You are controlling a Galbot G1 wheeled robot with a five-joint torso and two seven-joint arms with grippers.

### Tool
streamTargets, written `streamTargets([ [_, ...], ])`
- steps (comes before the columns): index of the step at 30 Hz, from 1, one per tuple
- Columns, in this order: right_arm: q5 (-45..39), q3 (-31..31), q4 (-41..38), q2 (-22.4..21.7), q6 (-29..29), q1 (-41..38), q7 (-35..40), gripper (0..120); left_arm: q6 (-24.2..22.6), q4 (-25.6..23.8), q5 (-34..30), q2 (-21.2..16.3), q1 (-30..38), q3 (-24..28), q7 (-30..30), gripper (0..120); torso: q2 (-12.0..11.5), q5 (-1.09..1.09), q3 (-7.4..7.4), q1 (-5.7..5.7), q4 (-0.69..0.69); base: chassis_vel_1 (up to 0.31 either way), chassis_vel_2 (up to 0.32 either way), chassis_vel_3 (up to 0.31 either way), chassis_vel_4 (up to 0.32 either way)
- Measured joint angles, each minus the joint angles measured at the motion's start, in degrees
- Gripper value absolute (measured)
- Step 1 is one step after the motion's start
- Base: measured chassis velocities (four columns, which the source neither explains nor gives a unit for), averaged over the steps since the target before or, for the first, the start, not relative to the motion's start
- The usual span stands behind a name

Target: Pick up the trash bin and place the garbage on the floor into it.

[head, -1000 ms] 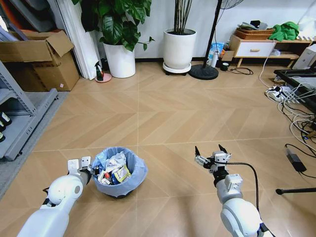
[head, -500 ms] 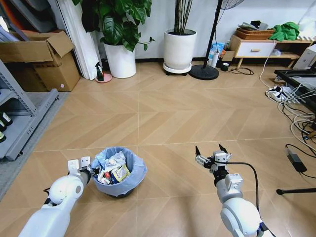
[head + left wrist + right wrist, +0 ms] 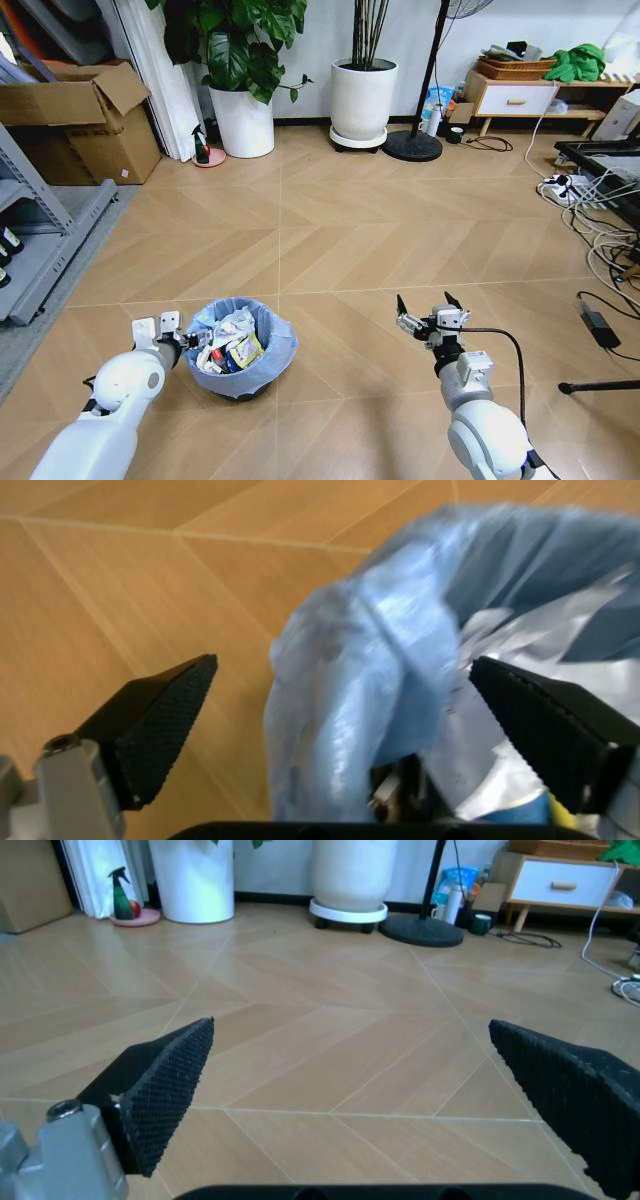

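Since a second ago your left gripper has risen a little, and the trash bin sits where it did on the floor. You have that gripper at the bin's left rim; in the left wrist view its fingers stand wide apart, with the bag's crinkled blue edge between them and neither pad pressing on it. You can see the garbage already heaped inside the bin: white crumpled paper, a yellowish wrapper and printed scraps. Your right gripper hangs over bare parquet well to the right of the bin, its fingers spread wide and nothing between them; its wrist view shows only floor boards ahead, with the white planters and the green spray bottle far off by the wall
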State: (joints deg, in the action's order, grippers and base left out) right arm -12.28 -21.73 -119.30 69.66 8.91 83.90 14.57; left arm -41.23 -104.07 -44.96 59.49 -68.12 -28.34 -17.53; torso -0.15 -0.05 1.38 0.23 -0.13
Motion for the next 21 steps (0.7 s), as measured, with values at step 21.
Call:
streamTargets([
  [21,-2.1,-6.2,-9.2,0.7,3.0,8.0,1.7,100,26.5,-12.9,13.8,5.4,-10.8,-2.4,0.1,100,0.0,0.02,-0.02,0.0,0.01,0.0,0.0,0.0,0.0],
])
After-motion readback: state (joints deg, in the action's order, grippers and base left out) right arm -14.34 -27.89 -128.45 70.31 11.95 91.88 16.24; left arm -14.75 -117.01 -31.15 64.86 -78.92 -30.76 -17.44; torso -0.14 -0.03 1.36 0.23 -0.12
